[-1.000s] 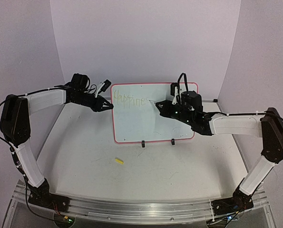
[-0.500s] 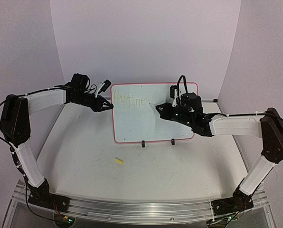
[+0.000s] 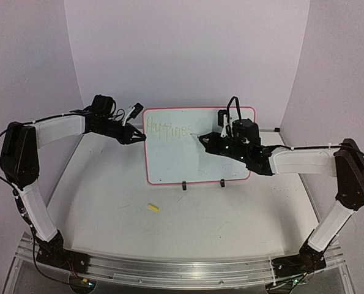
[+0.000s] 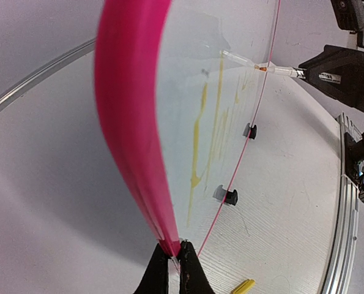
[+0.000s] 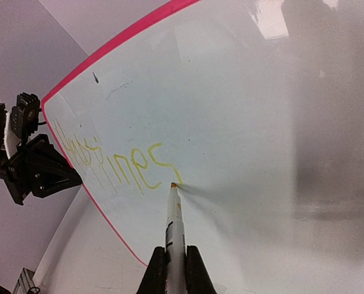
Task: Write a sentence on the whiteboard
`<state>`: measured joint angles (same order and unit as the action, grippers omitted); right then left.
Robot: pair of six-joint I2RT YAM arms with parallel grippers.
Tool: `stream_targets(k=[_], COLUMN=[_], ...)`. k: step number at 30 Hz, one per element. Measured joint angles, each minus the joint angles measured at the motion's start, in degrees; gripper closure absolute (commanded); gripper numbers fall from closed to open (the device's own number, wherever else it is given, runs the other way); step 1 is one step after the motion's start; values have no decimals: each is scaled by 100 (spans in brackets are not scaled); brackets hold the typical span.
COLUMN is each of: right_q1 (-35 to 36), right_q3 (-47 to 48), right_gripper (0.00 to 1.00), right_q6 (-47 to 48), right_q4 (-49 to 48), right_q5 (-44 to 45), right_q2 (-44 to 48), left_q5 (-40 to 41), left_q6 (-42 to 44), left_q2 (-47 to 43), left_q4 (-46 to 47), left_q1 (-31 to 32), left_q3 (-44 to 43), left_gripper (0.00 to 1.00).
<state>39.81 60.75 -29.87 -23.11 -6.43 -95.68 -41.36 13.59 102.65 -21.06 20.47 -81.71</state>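
A large white rectangular whiteboard (image 3: 188, 162) with rounded corners and a thin red-pink border stands upright on two small black clip feet (image 3: 183, 185), towards the far side of the white table (image 3: 96, 202). Near its top edge runs the sentence (image 3: 168, 130), one line of faint yellow-green marker strokes reading roughly "Happines". The left hand (image 3: 142, 138) is pressed together on the board's left edge, pinching the pink border. The right hand (image 3: 206, 139) pinches a thin white marker (image 5: 174, 220), whose orange tip touches the board just after the last letter. A small yellow piece (image 3: 153, 207) lies on the table in front of the board, well apart from it.
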Motion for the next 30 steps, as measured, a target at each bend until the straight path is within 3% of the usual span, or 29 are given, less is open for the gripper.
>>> stream_targets(k=[10,30], right_q1=[-4,-14], right_q3=[-7,39], right_gripper=[100,100], right_q6=[-3,113], right_q4=[-99,44], right_q5=[-169,520], right_q2=[216,348], left_q5=[0,0], left_q6=[6,8], left_q2=[0,0], left_q4=[0,0], left_q1=[25,28], left_q3=[0,0], left_gripper=[100,100])
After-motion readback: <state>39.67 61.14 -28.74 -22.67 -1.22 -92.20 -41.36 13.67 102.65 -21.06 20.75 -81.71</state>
